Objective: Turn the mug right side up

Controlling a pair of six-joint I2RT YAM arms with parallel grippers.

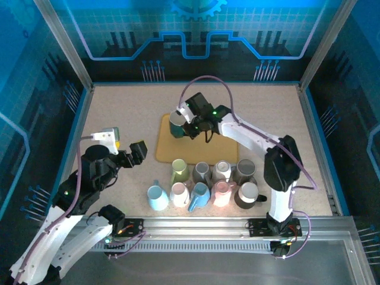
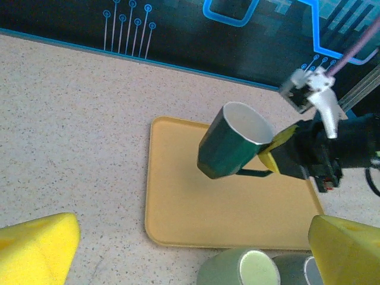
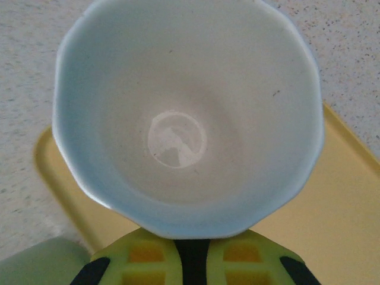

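**Green mug held tilted over the tray**

The table [image 1: 119,113] is a pale, speckled, stone-look top, fenced by aluminium frame posts [image 1: 62,41]. Glowing blue wall panels [image 1: 249,29] with circuit-line patterns throw a cool light over everything. A mustard-yellow tray [image 1: 163,151] with rounded corners lies flat in the middle of the top.

Over the far part of that tray, the right gripper [image 1: 189,126] is clamped on the green mug [image 1: 177,123] at its rim, beside the handle. The mug leans at an angle. Its white inside faces up towards the right wrist camera. I can't tell whether its base touches the tray.

The left gripper [image 1: 138,152] hangs above bare table to the left of the tray, its yellow fingers [image 2: 35,249] spread wide with nothing between them.

Just in front of the tray stands a cluster of mugs [image 1: 205,184] in two rows, pastel green, grey, pink, blue and white.
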